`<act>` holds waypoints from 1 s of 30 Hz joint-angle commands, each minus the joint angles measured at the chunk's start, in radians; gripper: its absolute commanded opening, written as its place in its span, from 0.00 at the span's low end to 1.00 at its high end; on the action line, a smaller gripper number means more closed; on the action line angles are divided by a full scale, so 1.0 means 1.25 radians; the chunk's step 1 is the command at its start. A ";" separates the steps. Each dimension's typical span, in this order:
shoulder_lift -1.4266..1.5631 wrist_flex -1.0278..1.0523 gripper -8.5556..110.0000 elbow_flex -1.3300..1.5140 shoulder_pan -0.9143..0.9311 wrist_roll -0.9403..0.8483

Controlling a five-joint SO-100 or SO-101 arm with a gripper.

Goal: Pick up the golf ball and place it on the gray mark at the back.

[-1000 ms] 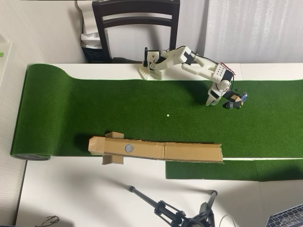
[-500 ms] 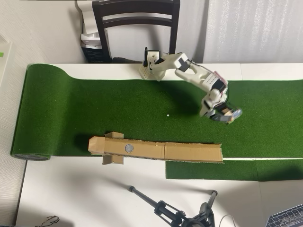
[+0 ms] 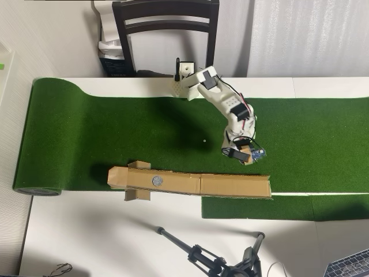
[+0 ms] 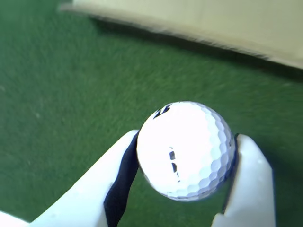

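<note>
In the wrist view the white dimpled golf ball (image 4: 185,150) sits between the two white fingers (image 4: 118,175) of my gripper (image 4: 188,142), which is shut on it above the green turf. From overhead, the gripper (image 3: 243,154) hangs just above the right part of the cardboard ramp (image 3: 230,186); the ball itself is hidden under the gripper there. The gray mark (image 3: 157,180) is a small round circle on the left part of that ramp, well to the left of the gripper.
A green turf mat (image 3: 86,138) covers the table. A tiny white dot (image 3: 204,140) lies on it left of the arm. A dark chair (image 3: 166,23) stands behind the arm's base (image 3: 183,86). A tripod (image 3: 213,262) lies at the bottom edge.
The arm has swung from the right side of the mat toward the left and down in the overhead view, bringing the gripper close to the cardboard ramp.
</note>
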 commanded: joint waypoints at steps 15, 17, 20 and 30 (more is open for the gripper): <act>0.200 -0.059 0.21 -0.081 0.336 -0.177; 0.194 -0.083 0.21 -0.080 0.360 -0.200; 0.194 -0.129 0.21 -0.072 0.393 -0.214; 0.167 -0.204 0.21 -0.070 0.445 -0.216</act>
